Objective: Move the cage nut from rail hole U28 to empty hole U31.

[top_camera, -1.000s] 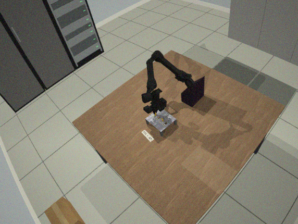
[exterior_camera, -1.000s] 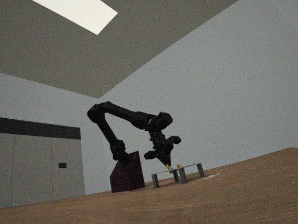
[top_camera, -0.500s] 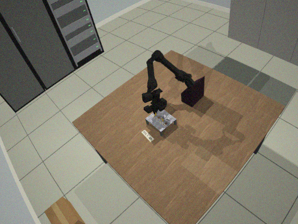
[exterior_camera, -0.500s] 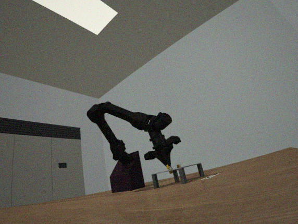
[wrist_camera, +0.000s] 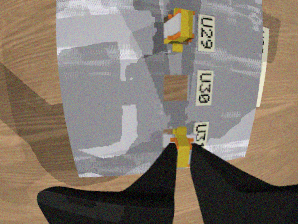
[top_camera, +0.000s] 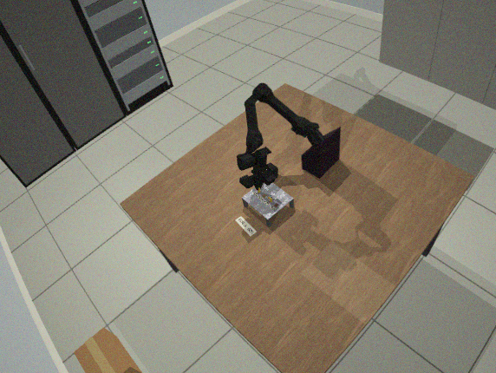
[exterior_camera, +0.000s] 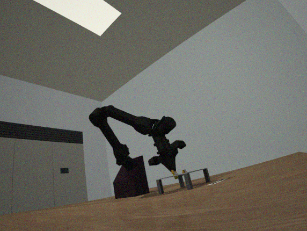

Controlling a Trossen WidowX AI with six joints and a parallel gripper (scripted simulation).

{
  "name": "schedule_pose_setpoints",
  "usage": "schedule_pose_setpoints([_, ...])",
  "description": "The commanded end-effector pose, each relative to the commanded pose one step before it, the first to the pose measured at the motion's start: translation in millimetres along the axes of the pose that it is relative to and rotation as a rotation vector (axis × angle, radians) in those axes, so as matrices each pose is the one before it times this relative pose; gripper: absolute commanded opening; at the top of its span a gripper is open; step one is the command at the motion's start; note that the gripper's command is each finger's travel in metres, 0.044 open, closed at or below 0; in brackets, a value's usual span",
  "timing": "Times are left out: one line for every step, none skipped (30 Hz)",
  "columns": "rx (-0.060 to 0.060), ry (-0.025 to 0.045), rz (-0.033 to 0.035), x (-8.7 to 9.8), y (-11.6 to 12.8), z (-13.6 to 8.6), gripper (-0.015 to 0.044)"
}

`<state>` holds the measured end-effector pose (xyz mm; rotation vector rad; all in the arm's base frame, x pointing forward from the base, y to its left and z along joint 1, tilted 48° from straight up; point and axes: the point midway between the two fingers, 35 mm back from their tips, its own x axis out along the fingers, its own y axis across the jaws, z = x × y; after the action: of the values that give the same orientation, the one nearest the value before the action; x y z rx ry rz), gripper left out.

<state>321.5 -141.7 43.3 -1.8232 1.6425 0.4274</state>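
server rack [top_camera: 130, 41] with green lights, cardboard box [top_camera: 106, 353], gray cabinets [top_camera: 438, 48] [exterior_camera: 32, 166], bright ceiling panel [exterior_camera: 83, 14]

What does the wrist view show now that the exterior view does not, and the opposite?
Only wrist: the labels U29 and U30, and the open hole beside U30.

Only exterior: the ceiling light and the rail plate's legs.

Both: the rail plate, and a yellow cage nut between the fingers.
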Motion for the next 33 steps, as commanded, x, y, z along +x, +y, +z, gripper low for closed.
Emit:
schedule_pose_setpoints([-0.0047,-0.00357,-0.004,0.19,0.41,0.69,0.0023])
schedule_pose_setpoints([0.0,0.0,-0.0013,0.02,0.08,0.02,0.0023])
schedule_pose_setpoints([0.0,0.0,-0.00149,0.03,0.09,0.02,0.0023])
schedule_pose_setpoints([0.0,0.00001,-0.00161,0.03,0.1,0.02,0.0023])
schedule_pose_setpoints([0.0,0.00001,-0.00164,0.03,0.1,0.02,0.0023])
schedule_pose_setpoints([0.0,0.00001,-0.00165,0.03,0.1,0.02,0.0023])
schedule_pose_setpoints([0.0,0.00002,-0.00165,0.03,0.1,0.02,0.0023])
schedule_pose_setpoints([0.0,0.00002,-0.00166,0.03,0.1,0.02,0.0023])
schedule_pose_setpoints([0.0,0.00003,-0.00166,0.02,0.1,0.02,0.0023])
schedule_pose_setpoints([0.0,0.00001,-0.00165,0.04,0.12,0.05,0.0023])
schedule_pose_setpoints([0.0,0.0,-0.00025,0.01,0.02,0.01,0.0023])
schedule_pose_setpoints([0.0,0.0,-0.00025,0.01,0.02,0.01,0.0023])
schedule_pose_setpoints([0.0,-0.00001,-0.00028,0.0,0.02,0.0,0.0023])
schedule_pose_setpoints([0.0,-0.00001,-0.00056,0.01,0.03,0.01,0.0023])
schedule_pose_setpoints([0.0,-0.00002,-0.00085,0.01,0.05,0.01,0.0023])
schedule_pose_setpoints([0.0,-0.00003,-0.0011,0.02,0.06,0.02,0.0023])
schedule_pose_setpoints([0.0,-0.00003,-0.00135,0.02,0.08,0.02,0.0023])
schedule_pose_setpoints([0.0,-0.00003,-0.00158,0.03,0.09,0.02,0.0023])
schedule_pose_setpoints([0.0,-0.00003,-0.0017,0.03,0.1,0.02,0.0023])
schedule_pose_setpoints([0.0,-0.00003,-0.00173,0.03,0.1,0.02,0.0023])
schedule_pose_setpoints([0.0,-0.00002,-0.00173,0.02,0.1,0.02,0.0023])
schedule_pose_setpoints([0.0,-0.00002,-0.00173,0.02,0.1,0.02,0.0023])
schedule_pose_setpoints([0.0,-0.00001,-0.00173,0.02,0.1,0.02,0.0023])
schedule_pose_setpoints([0.0,-0.00001,-0.00173,0.02,0.1,0.02,0.0023])
schedule_pose_setpoints([0.0,0.0,-0.00164,0.02,0.12,0.02,0.0023])
schedule_pose_setpoints([0.0,0.0,-0.00164,0.02,0.12,0.02,0.0023])
schedule_pose_setpoints([0.0,0.0,-0.00164,0.02,0.12,0.02,0.0023])
schedule_pose_setpoints([0.0,0.00001,-0.00164,0.02,0.12,0.02,0.0023])
schedule_pose_setpoints([0.0,0.00001,-0.00164,0.01,0.12,0.01,0.0023])
schedule_pose_setpoints([0.0,0.00001,-0.00165,0.01,0.12,0.01,0.0023])
schedule_pose_setpoints([0.0,0.00002,-0.00165,0.01,0.12,0.01,0.0023])
schedule_pose_setpoints([0.0,0.00002,-0.00165,0.01,0.12,0.01,0.0023])
schedule_pose_setpoints([0.0,0.00003,-0.00165,0.01,0.12,0.01,0.0023])
